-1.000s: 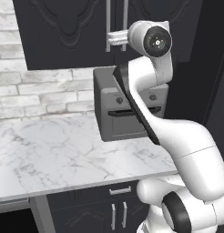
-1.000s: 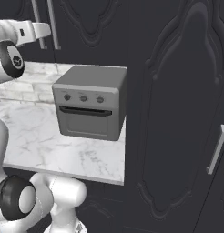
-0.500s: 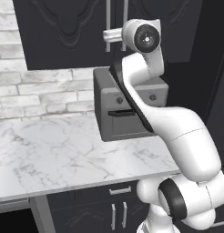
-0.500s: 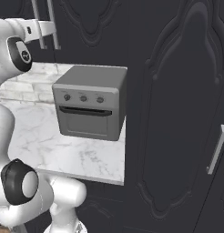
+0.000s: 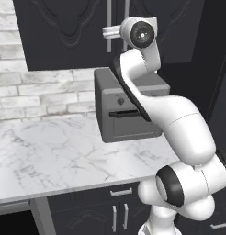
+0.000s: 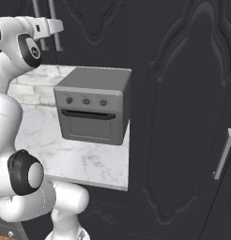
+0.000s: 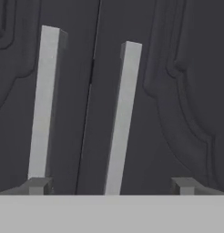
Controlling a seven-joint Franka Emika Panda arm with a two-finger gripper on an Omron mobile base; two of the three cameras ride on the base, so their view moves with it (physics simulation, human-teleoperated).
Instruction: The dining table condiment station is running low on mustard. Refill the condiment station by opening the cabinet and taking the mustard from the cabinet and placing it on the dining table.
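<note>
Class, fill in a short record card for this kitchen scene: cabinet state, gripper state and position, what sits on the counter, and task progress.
cabinet: both doors shut, two vertical silver bar handles side by side
gripper: open, holding nothing, facing the right-hand handle, not touching it
counter: white marble, bears a grey toaster oven
progress: cabinet not yet opened
</note>
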